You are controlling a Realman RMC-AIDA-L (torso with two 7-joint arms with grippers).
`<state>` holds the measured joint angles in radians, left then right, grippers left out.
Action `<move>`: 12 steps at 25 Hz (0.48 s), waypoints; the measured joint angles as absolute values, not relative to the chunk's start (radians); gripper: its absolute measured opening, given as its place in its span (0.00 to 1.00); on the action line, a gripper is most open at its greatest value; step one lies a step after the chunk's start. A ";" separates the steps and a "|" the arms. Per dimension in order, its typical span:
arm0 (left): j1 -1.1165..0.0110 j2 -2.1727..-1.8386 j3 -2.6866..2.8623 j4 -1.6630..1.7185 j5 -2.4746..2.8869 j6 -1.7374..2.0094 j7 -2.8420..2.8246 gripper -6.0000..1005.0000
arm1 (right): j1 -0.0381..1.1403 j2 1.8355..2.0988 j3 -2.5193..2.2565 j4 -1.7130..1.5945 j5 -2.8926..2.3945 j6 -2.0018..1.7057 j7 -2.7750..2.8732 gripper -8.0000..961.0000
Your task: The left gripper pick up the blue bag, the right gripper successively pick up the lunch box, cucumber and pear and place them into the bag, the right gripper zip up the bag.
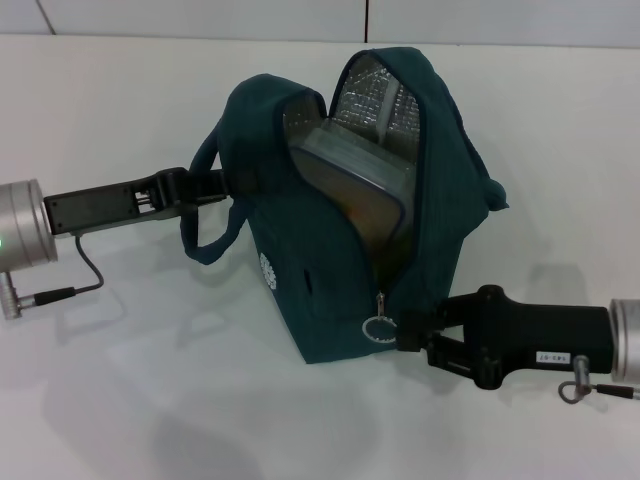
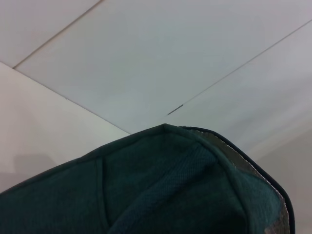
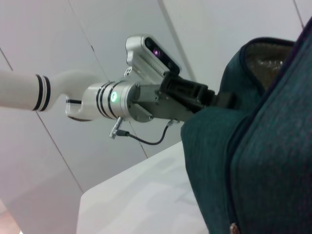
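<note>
The blue bag stands upright on the white table, its zip open from top to front. Inside leans the lunch box, grey-lidded against the silver lining. My left gripper comes in from the left and is shut on the bag's upper left edge by the handle strap; the right wrist view shows that left gripper clamped on the bag. My right gripper sits low at the bag's front, shut on the fabric beside the zipper's metal ring. Cucumber and pear are hidden. The left wrist view shows only the bag's top.
The table runs back to a pale wall. The left arm's cable hangs near the table at the far left.
</note>
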<state>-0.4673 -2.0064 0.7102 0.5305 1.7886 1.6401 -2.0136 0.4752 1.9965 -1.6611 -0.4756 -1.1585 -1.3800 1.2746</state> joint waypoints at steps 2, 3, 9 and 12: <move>-0.469 -2.006 0.710 0.531 1.789 1.640 -2.014 0.07 | 0.468 1.994 -1.648 -0.475 -1.158 -1.386 1.274 0.12; -0.470 -2.006 0.710 0.530 1.789 1.639 -2.014 0.07 | 0.465 1.995 -1.642 -0.475 -1.158 -1.385 1.273 0.12; -0.475 -2.010 0.710 0.531 1.789 1.638 -2.014 0.07 | 0.468 2.008 -1.640 -0.476 -1.159 -1.354 1.261 0.29; -0.475 -2.010 0.710 0.529 1.789 1.637 -2.014 0.07 | 0.479 2.011 -1.646 -0.472 -1.159 -1.332 1.259 0.43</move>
